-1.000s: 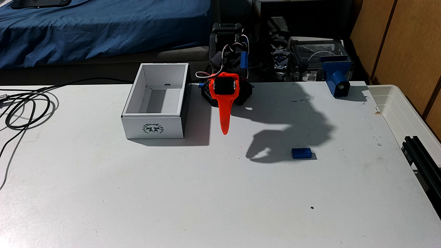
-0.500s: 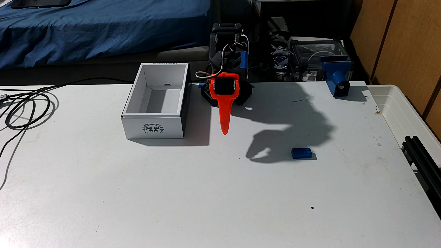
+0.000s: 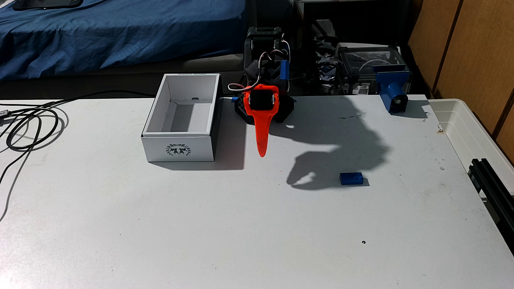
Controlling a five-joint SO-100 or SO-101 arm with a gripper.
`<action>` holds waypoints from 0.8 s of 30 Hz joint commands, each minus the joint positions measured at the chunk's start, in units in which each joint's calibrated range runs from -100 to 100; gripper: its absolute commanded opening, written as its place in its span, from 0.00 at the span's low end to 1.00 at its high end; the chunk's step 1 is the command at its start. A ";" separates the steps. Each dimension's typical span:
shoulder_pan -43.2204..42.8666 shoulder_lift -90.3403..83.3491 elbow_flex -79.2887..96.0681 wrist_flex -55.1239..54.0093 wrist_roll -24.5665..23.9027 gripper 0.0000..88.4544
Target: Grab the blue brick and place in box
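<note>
The blue brick (image 3: 351,178) lies flat on the white table (image 3: 250,222), right of centre, studs up. The box (image 3: 180,122) stands open-topped at the back left of the table, its wreath emblem facing the camera and its inside bare. My gripper (image 3: 261,153) hangs between them, its orange finger pointing down just right of the box and above the table. The second finger is hidden behind the orange one. The shadow on the table shows the two tips close together, with nothing held. The brick sits well to the right of the gripper and nearer the camera.
A blue printed bracket (image 3: 392,94) stands at the back right corner. A translucent plastic tub (image 3: 470,130) and a black rail (image 3: 492,180) line the right edge. Black cables (image 3: 30,125) coil at the left. The arm's base (image 3: 264,108) sits at the back edge.
</note>
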 commanded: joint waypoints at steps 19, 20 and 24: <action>-0.09 -0.59 -0.25 -0.57 -0.18 0.01; -0.09 -0.59 -0.25 -0.57 -0.18 0.01; -0.09 -0.59 -0.25 -0.57 -0.18 0.01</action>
